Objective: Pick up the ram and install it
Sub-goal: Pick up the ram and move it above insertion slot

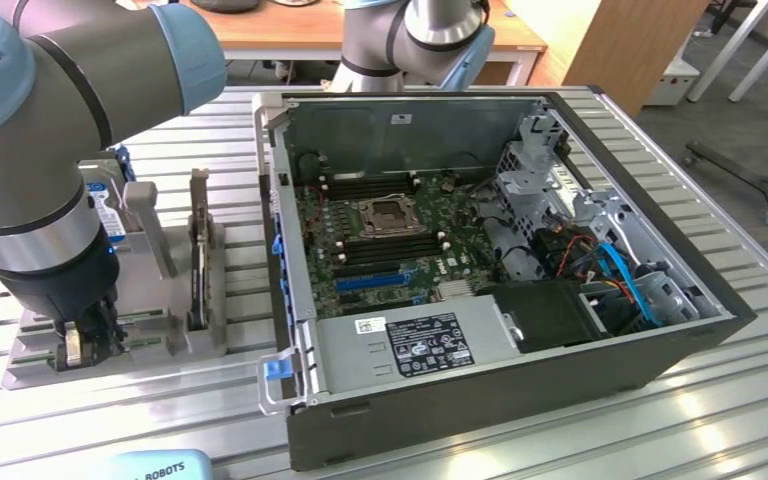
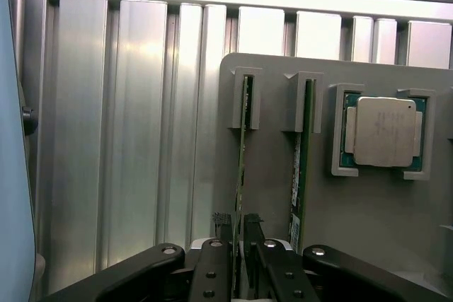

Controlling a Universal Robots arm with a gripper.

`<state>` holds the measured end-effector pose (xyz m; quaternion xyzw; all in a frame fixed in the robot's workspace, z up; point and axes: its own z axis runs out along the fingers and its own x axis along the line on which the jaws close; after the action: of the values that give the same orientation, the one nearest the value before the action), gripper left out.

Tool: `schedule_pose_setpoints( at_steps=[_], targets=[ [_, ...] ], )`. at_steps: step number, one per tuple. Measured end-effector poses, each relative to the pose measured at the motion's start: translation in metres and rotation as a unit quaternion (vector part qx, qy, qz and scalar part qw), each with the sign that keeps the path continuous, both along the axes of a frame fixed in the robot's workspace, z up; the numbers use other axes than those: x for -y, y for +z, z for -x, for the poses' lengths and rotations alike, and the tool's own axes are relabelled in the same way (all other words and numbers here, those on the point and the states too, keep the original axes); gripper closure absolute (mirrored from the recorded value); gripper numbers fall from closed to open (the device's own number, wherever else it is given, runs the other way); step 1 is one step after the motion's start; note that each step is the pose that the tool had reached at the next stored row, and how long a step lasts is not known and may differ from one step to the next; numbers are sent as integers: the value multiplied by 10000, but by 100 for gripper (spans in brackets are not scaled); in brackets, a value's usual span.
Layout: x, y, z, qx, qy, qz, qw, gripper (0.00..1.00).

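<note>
Gripping the ram [image 2: 241, 153] edge-on, the tool [image 2: 238, 225] is clenched on it where it stands upright in a slot of the grey rack [image 2: 272, 189] on the tabletop [image 2: 134, 146]; we judge the slot presents its top edge for grasping.

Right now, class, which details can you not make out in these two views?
Wrist view: the ram's near end, covered by the tool.
Wrist view: the second stick's chips, seen edge-on.
Exterior view: the power supply label's print, too small.
Exterior view: part of the holder, behind the arm.
</note>
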<state>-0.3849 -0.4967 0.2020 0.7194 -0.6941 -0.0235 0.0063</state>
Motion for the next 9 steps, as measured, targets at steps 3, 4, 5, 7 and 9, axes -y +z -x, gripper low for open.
schedule_pose_setpoints(
  at_steps=[3,4,5,7,9],
  targets=[
    [0,0,0,0,0,0,10000,79],
    [0,0,0,0,0,0,10000,79],
    [0,0,0,0,0,0,10000,79],
    [0,0,0,0,0,0,10000,80],
    [0,0,0,0,0,0,10000,87]
  ],
)
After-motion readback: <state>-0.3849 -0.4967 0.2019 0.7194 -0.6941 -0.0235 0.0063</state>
